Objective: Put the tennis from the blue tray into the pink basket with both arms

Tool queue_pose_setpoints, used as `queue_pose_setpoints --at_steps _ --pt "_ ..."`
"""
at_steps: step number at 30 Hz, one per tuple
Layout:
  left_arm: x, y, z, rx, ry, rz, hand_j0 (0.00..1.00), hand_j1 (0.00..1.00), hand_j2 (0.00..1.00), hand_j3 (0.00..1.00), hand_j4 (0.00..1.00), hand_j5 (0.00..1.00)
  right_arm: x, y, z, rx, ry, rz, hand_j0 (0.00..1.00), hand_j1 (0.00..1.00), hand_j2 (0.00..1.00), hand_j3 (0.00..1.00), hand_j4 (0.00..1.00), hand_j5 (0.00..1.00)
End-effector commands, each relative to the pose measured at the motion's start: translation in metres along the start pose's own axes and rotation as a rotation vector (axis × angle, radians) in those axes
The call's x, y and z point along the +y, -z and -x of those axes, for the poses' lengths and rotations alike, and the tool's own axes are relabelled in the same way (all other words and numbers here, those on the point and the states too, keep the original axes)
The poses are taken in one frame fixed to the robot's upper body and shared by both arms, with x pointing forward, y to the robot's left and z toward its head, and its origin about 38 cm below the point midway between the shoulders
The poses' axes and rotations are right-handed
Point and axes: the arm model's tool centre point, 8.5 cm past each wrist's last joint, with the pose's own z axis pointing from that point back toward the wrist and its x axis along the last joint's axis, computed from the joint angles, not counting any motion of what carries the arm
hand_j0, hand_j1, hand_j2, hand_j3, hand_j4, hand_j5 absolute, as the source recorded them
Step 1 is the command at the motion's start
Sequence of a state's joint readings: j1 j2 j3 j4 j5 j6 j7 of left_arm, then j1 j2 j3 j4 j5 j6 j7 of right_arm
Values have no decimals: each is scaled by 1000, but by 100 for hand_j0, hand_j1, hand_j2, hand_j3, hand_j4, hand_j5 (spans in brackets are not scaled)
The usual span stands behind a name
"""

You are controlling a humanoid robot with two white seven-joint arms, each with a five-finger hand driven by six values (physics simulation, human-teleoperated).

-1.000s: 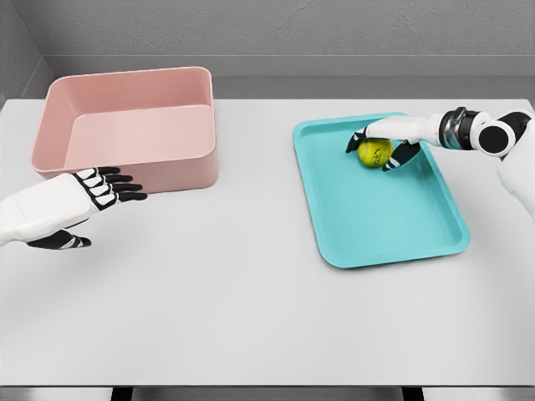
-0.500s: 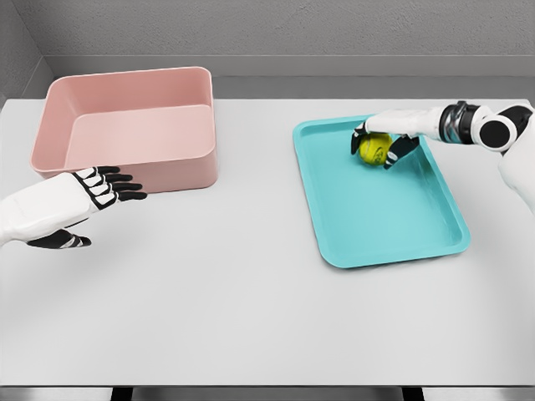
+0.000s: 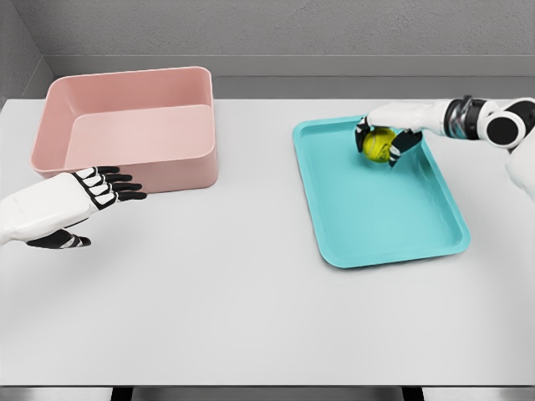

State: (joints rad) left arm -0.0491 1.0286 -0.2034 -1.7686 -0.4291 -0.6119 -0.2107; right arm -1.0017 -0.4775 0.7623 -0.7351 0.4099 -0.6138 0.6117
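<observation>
Grasping is the step in hand: right hand [image 3: 386, 136] curls around the yellow-green tennis ball [image 3: 377, 144] at the far end of the shallow blue plastic tray [image 3: 393, 225], so lifting toward the pink rectangular basket [image 3: 125, 125] seems next, where the spread left hand [image 3: 79, 200] waits.

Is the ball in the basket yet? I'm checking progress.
No, the ball sits over the tray, gripped by the right robot hand; the basket holds nothing.

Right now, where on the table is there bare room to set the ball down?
Bare table runs between the pink basket and the blue tray, and along the near edge. The tray's near half is free; its far end is crowded by the right hand on the tennis ball.
</observation>
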Motion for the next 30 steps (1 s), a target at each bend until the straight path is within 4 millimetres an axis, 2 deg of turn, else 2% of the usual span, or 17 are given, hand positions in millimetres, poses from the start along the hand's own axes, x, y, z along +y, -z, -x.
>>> queue_pose_setpoints --at_steps 1,5,10,20,22,30 --pt "1 -1 0 1 -4 -4 100 100 100 100 100 100 -7 -7 0 -2 -8 25 39 39 39 39 39 39" --pt "0 0 0 0 -4 -2 100 100 100 100 100 100 -16 -10 -9 -25 -44 43 39 39 39 39 39 39" --pt "1 -1 0 1 -3 -3 100 100 100 100 100 100 -27 -8 -29 -74 -105 62 39 39 39 39 39 39" --pt "0 0 0 0 -3 -2 100 100 100 100 100 100 -24 -6 -46 -119 -146 65 38 38 38 38 38 38" --pt "0 0 0 -1 -3 -2 100 100 100 100 100 100 -29 -6 -59 -146 -181 74 38 38 38 38 38 38" --pt "1 -1 1 2 2 1 100 100 100 100 100 100 -25 -11 -75 -187 -228 78 38 38 38 38 38 38"
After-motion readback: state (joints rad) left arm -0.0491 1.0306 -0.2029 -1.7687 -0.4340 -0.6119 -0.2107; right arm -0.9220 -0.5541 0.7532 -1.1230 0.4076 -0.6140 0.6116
